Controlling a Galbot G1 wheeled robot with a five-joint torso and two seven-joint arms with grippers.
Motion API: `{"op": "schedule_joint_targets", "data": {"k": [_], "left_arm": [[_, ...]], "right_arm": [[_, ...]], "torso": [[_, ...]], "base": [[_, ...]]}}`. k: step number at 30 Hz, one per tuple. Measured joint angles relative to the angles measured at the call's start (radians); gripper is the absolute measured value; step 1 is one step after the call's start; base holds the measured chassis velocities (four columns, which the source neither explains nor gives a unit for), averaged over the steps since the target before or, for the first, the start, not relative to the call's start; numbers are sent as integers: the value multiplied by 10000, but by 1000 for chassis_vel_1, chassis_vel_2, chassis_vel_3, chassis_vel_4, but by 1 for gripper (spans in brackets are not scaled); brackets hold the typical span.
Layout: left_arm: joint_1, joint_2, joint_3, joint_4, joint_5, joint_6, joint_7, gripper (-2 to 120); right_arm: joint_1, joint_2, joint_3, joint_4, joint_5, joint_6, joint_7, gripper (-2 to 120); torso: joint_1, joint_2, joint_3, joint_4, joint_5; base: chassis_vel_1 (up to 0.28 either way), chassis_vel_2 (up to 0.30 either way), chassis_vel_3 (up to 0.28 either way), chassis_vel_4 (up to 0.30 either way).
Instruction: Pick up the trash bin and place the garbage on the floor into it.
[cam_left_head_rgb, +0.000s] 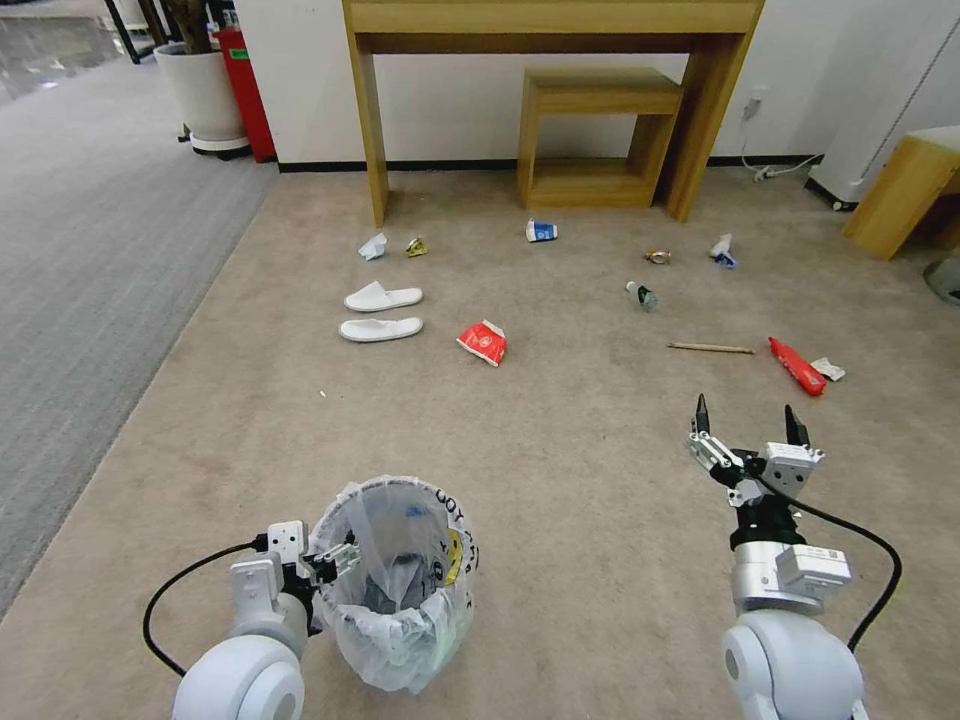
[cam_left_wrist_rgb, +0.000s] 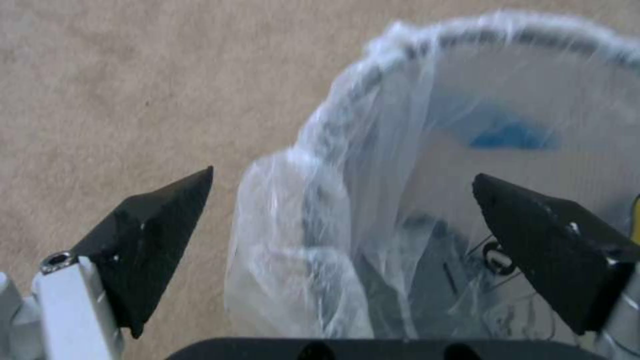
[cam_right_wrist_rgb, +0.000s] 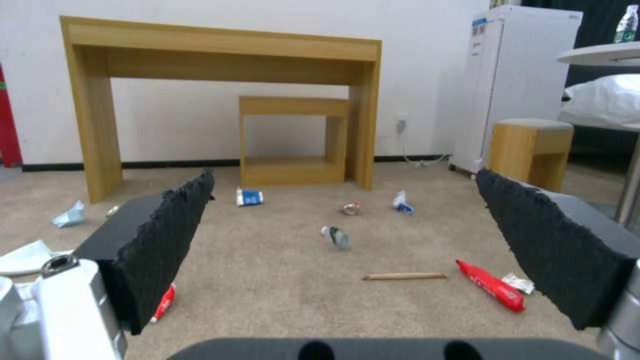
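- Small round whitish trash bin (cam_left_head_rgb: 400, 585), lined with a crinkly clear plastic bag printed with black letters: stood upright on the beige-brown short-pile carpet floor (cam_left_head_rgb: 560, 470), directly before the robot, well apart from the litter.
- Left gripper (cam_left_wrist_rgb: 343, 200): jaws spread wide, straddling the bagged rim, one finger inside the bin and one outside; nothing yet clamped.
- Right gripper (cam_left_head_rgb: 750, 425): fingers fully apart, empty, hovering above bare carpet and aimed toward the litter.
- Garbage, all lying on the floor: two white slippers (cam_left_head_rgb: 382, 312), red snack bag (cam_left_head_rgb: 483, 342), blue-white paper cup (cam_left_head_rgb: 541, 231), small bottle (cam_left_head_rgb: 641, 295), wooden stick (cam_left_head_rgb: 710, 348), long red wrapper (cam_left_head_rgb: 797, 365).
- Risk, judged: the jaws might pinch only loose liner, not the rigid wall, so the bag could pull free or tear on lifting.
- Risk, judged: a one-sided rim hold could let the bin tilt and spill.
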Motion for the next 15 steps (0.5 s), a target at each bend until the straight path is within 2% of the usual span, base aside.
{"op": "schedule_joint_targets", "data": {"k": [15], "left_arm": [[-44, -146, 26, 629, -208, 142, -462, 100]], "right_arm": [[66, 79, -94, -98, -113, -137, -23, 100]], "torso": [[0, 0, 0, 0, 0]], "base": [[0, 0, 0, 0]]}}
